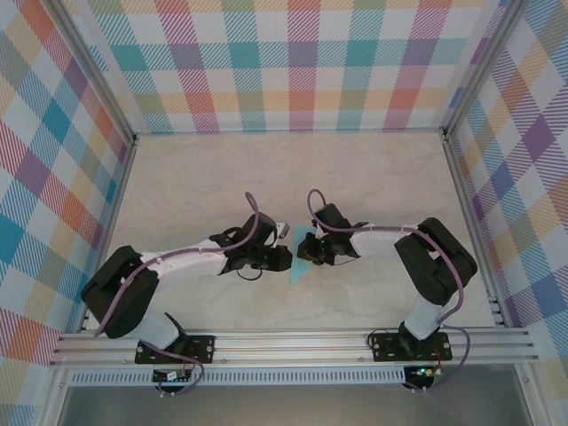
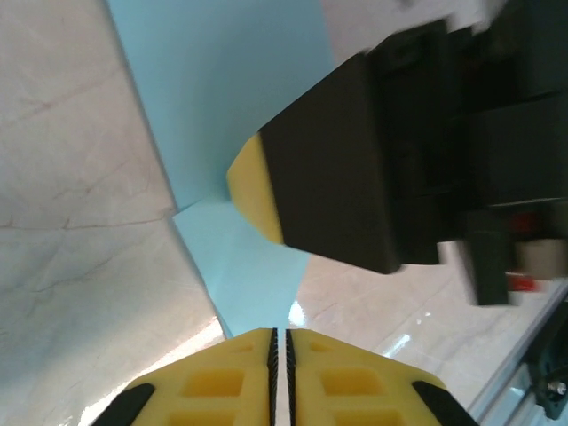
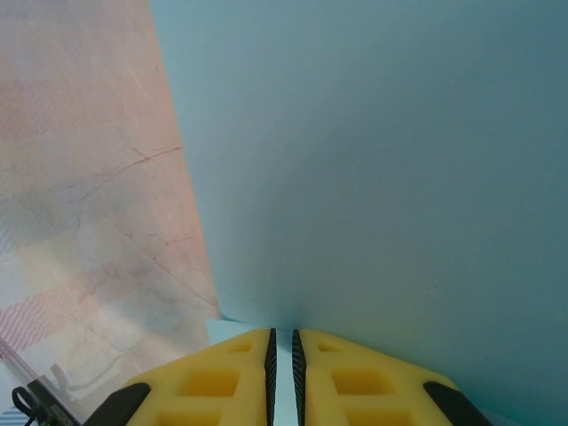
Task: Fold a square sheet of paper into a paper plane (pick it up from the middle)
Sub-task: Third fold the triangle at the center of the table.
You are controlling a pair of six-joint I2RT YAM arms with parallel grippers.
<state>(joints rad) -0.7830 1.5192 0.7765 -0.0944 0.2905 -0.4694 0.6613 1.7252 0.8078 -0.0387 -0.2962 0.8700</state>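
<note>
Paper plane (image 1: 299, 263): light blue thin paper folded to a pointed wedge, pinched by the right claw only, tip toward the tabletop's near edge.
Right gripper (image 3: 282, 337): yellow pads closed on the plane, a blue strip showing in the slit; the paper spreads wide ahead of it.
Left gripper (image 2: 280, 334): pads closed to a thin line, holding nothing yet.
Spacing: the right gripper's black, yellow-tipped finger (image 2: 259, 200) lies on the paper just beside the left pads.
Place: middle of the pale marble-look tabletop (image 1: 222, 177), closer to its near edge; lifted or resting, cannot tell.
Risk 1: the left claw has no hold yet and may take a shallow one, so the edge could slip out under any tug.
Risk 2: once both claws grip, arms pulling apart could tear the thin paper between the pinches.
Risk 3: pushing together would buckle it and skew the crease.
Risk 4: claws this near may knock each other.
</note>
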